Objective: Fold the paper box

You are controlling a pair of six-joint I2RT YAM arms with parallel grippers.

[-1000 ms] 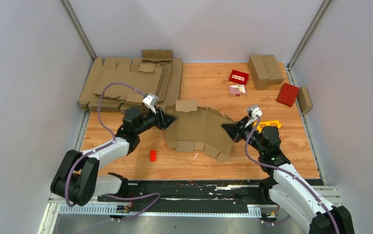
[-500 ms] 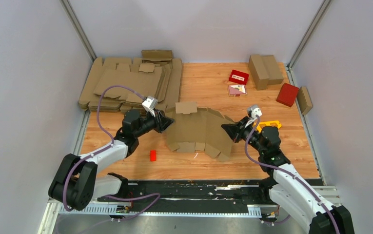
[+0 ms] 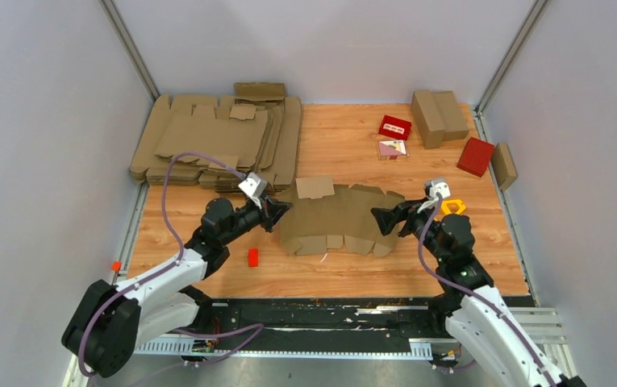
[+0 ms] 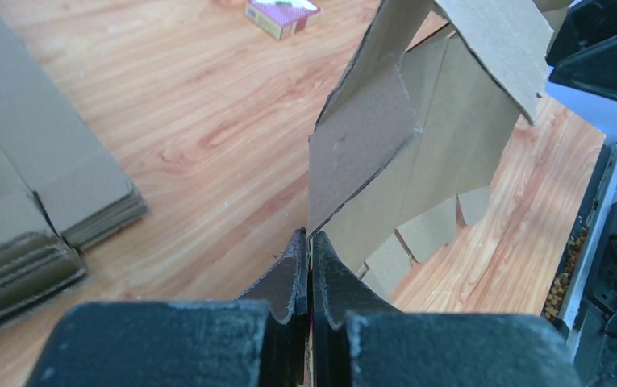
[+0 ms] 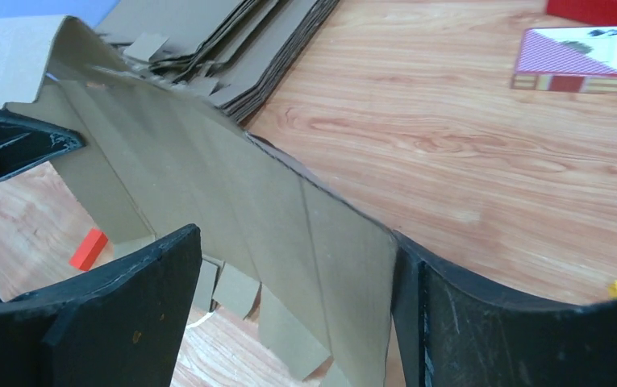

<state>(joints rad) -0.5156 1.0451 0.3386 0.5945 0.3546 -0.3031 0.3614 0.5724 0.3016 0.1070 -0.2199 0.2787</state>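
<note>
Left wrist: left claw (image 4: 308, 242) pinched shut on paper box (image 4: 418, 161) flap, frame centre; right claw (image 5: 295, 242) wide astride far end; likely light, bendy, so hold edges.

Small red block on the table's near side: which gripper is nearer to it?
Left. The left gripper, pinching the left edge of the paper box, is just beyond the small red block; the right gripper stands open around the box's far right edge.

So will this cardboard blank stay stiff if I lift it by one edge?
Probably not: the paper box arches off the table, bending at its creases. Likely light, being thin sheet. Its loose tabs may flop or snag.
</note>
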